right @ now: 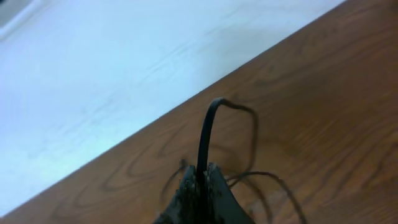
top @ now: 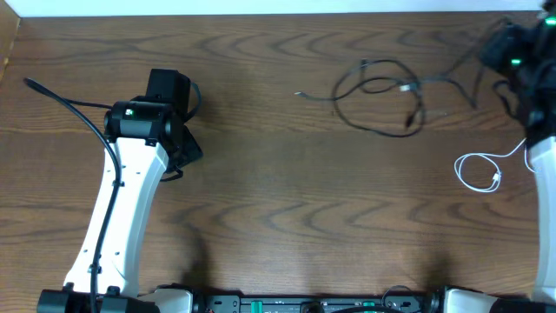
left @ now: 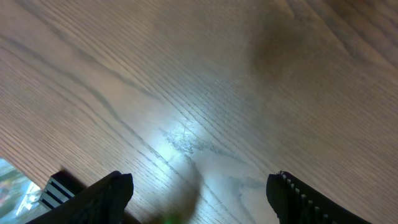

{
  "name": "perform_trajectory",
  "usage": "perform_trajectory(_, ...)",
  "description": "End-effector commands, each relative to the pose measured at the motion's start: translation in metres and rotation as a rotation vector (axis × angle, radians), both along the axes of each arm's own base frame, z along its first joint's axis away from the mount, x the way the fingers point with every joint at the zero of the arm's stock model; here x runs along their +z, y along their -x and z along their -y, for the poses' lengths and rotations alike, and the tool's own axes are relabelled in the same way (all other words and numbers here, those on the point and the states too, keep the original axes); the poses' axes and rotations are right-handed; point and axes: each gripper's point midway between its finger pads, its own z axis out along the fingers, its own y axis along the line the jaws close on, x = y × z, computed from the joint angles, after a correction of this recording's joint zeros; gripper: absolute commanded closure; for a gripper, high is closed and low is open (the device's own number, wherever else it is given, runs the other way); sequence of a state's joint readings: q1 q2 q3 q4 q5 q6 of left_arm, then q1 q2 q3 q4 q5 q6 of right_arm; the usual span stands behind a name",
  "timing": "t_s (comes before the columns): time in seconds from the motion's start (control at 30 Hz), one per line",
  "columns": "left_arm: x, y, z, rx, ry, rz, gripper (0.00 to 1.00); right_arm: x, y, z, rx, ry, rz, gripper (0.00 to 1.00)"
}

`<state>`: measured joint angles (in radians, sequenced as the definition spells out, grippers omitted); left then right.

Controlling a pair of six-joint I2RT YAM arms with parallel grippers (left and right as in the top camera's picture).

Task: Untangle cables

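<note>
The black cable [top: 380, 94] lies in loose overlapping loops at the back of the wooden table, right of centre. One strand runs up and to the right toward my right gripper [right: 202, 177], which is shut on the black cable [right: 205, 134] at the far right corner. The white cable [top: 476, 169] lies in a small loop nearer the front, apart from the black one, and its end passes beside the right arm. My left gripper [left: 200, 183] hangs open over bare wood far to the left, with nothing between its fingers.
The left arm [top: 122, 209] reaches up from the front left, with its own thick black cable [top: 74, 106] beside it. The table's back edge [right: 143, 127] runs close behind my right gripper. The right arm [top: 543, 174] stands along the right edge.
</note>
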<state>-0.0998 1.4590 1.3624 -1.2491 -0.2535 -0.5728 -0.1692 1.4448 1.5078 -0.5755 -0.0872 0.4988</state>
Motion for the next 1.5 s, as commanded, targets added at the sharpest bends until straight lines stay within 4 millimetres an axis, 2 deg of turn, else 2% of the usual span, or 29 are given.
perform_trajectory(0.0, -0.001, 0.000, -0.003, 0.010, -0.012, 0.003, 0.25, 0.018, 0.005, -0.030, 0.195, -0.143, 0.061, 0.99)
perform_trajectory(0.17, -0.003, -0.006, 0.006, 0.002, 0.040, 0.022, 0.25, 0.052, 0.012, -0.100, 0.556, -0.254, 0.183, 0.99)
perform_trajectory(0.33, -0.002, -0.009, 0.007, 0.001, 0.049, 0.038, 0.25, 0.097, 0.035, -0.176, 0.909, -0.261, 0.359, 0.99)
perform_trajectory(0.5, -0.001, -0.014, 0.008, 0.000, 0.051, 0.056, 0.25, 0.121, 0.058, -0.239, 1.098, -0.247, 0.464, 0.99)
perform_trajectory(0.63, -0.001, -0.016, 0.009, -0.001, 0.059, 0.065, 0.25, 0.132, 0.068, -0.269, 1.146, -0.234, 0.519, 0.99)
perform_trajectory(0.73, -0.002, -0.017, 0.011, -0.003, 0.070, 0.067, 0.25, 0.132, 0.062, -0.275, 1.087, -0.221, 0.523, 0.99)
perform_trajectory(0.87, -0.002, -0.017, 0.011, -0.004, 0.070, 0.068, 0.25, 0.125, 0.049, -0.267, 0.995, -0.208, 0.494, 0.99)
perform_trajectory(1.03, -0.002, -0.017, 0.011, -0.003, 0.070, 0.068, 0.25, 0.088, 0.022, -0.238, 0.788, -0.124, 0.360, 0.99)
perform_trajectory(1.13, -0.002, -0.017, 0.012, -0.004, 0.074, 0.068, 0.25, 0.064, 0.014, -0.222, 0.701, -0.046, 0.272, 0.99)
perform_trajectory(1.3, -0.003, -0.023, 0.030, -0.027, 0.178, 0.087, 0.25, 0.024, 0.025, -0.220, 0.725, -0.005, 0.116, 0.99)
perform_trajectory(1.4, -0.001, -0.034, 0.051, -0.097, 0.280, 0.123, 0.25, 0.004, 0.042, -0.229, 0.796, -0.012, 0.025, 0.99)
perform_trajectory(1.47, 0.001, -0.041, 0.062, -0.137, 0.335, 0.148, 0.25, -0.006, 0.059, -0.242, 0.881, -0.036, -0.028, 0.99)
